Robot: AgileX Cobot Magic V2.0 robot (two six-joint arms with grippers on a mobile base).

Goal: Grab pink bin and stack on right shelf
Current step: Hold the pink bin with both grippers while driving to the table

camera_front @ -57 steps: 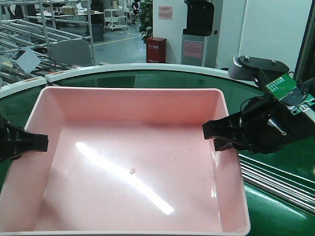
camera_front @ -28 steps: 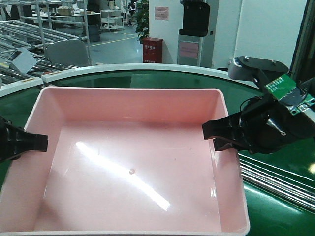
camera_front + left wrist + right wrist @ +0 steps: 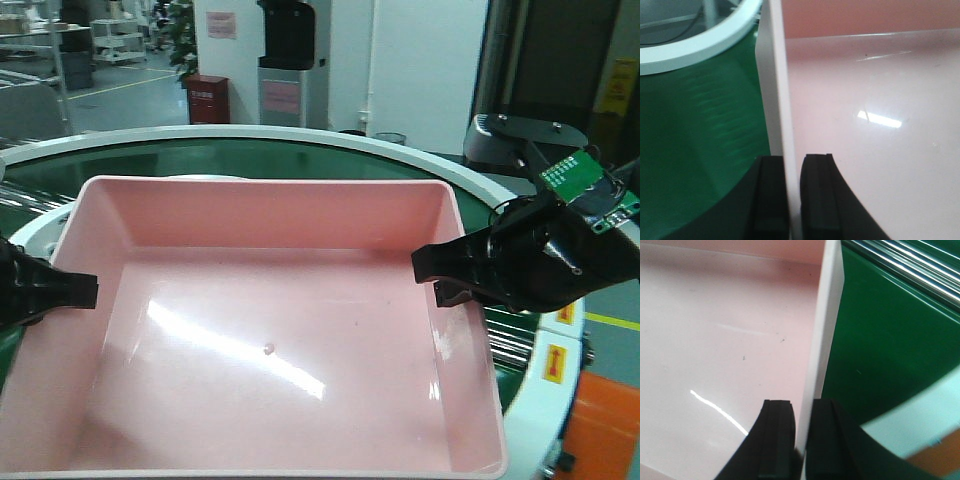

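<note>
1. Over the green conveyor belt (image 3: 300, 160), I hold the pink bin (image 3: 270, 330) between my two arms, close to the front camera.
2. My left gripper (image 3: 792, 200) is almost closed. It pinches the bin's left wall, one finger inside and one outside.
3. My right gripper (image 3: 801, 435) pinches the right wall the same way.
4. The walls are thin and smooth. If my arms pull apart or move at different speeds, I think a wall could slip out and the bin could tip or drop.
5. Steel rails (image 3: 900, 260), the belt's white edge (image 3: 545, 390) and an orange thing (image 3: 605, 430) sit on the right. A low carry could bump them.
6. I cannot see the right shelf in any view.
</note>
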